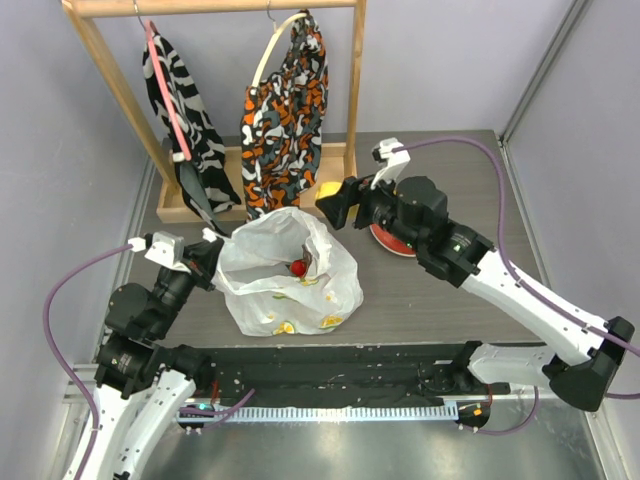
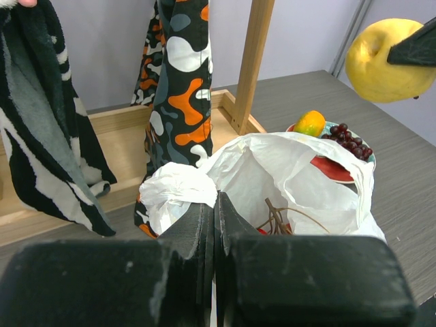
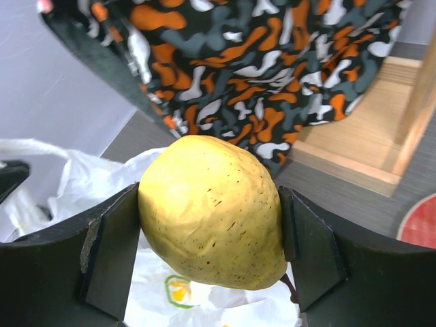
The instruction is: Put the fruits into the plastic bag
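The white plastic bag (image 1: 285, 275) stands open mid-table, with the red berries (image 1: 298, 267) lying inside; their brown stem (image 2: 276, 218) shows in the left wrist view. My left gripper (image 2: 215, 204) is shut on the bag's near-left rim, a sliver of white film between the jaws. My right gripper (image 3: 211, 228) is shut on the yellow pear (image 3: 211, 204), held in the air over the bag's far-right rim (image 1: 328, 192). The mango (image 2: 310, 123) and the purple grapes (image 2: 349, 139) rest on a pale blue-green plate (image 2: 327, 167) behind the bag.
A wooden hanger rack (image 1: 345, 155) stands at the back. A zebra-striped cloth (image 1: 190, 120) and an orange-black cloth (image 1: 290, 110) hang from it, close behind the bag and the right gripper. The plate (image 1: 385, 240) lies under the right arm.
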